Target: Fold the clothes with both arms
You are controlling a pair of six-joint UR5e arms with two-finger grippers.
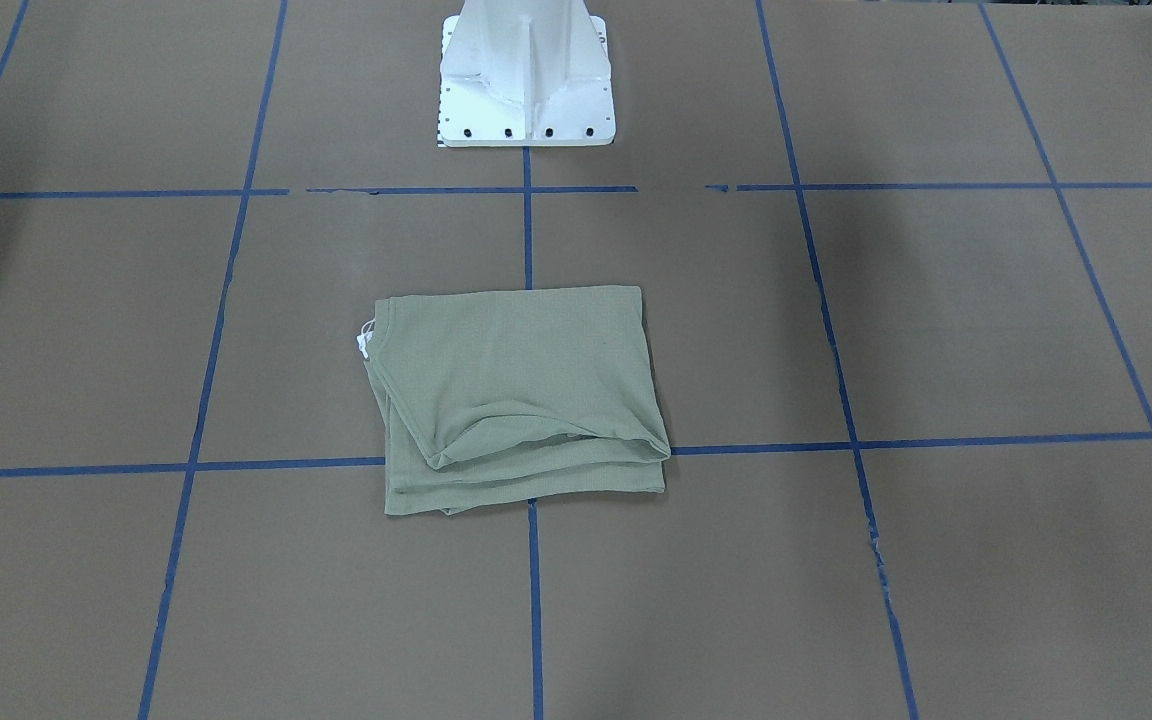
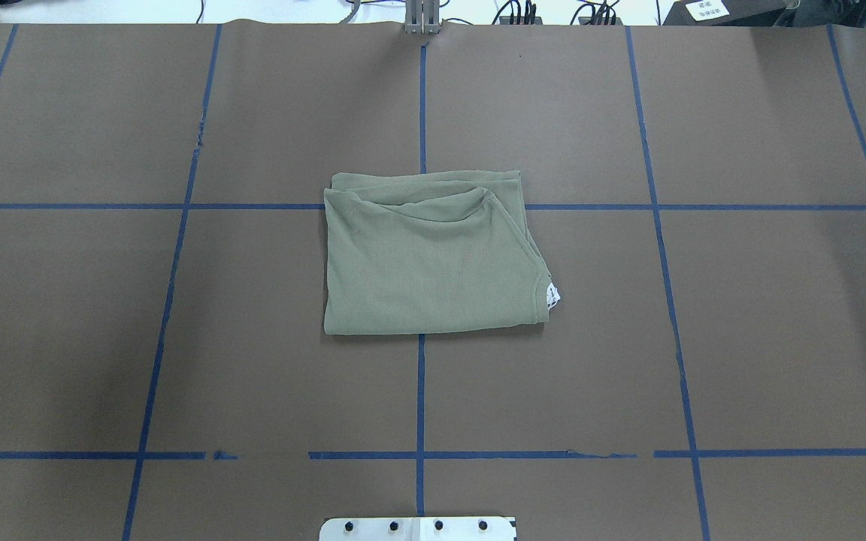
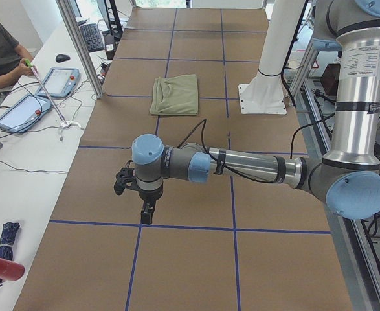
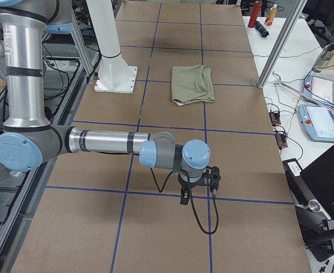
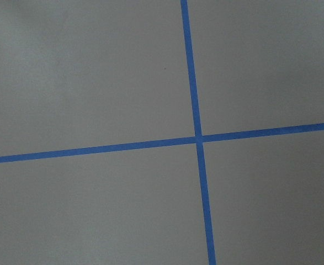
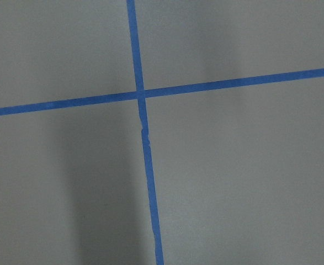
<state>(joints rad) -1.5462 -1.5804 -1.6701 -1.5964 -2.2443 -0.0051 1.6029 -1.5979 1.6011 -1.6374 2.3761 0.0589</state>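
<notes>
One folded shirt [image 2: 433,263] is laid at the counter's [image 2: 102,338] middle.
Left gripper [image 3: 147,216] and right gripper [image 4: 184,197] are held toward opposite ends, likely sparing it; apart or together cannot be told.

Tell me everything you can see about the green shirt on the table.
The shirt is pale sage green, a fine knit, folded into a rough rectangle of several layers. It lies flat at the middle of the brown table, over a crossing of blue tape lines. A white tag pokes out by the neckline. Only the table touches it.
</notes>
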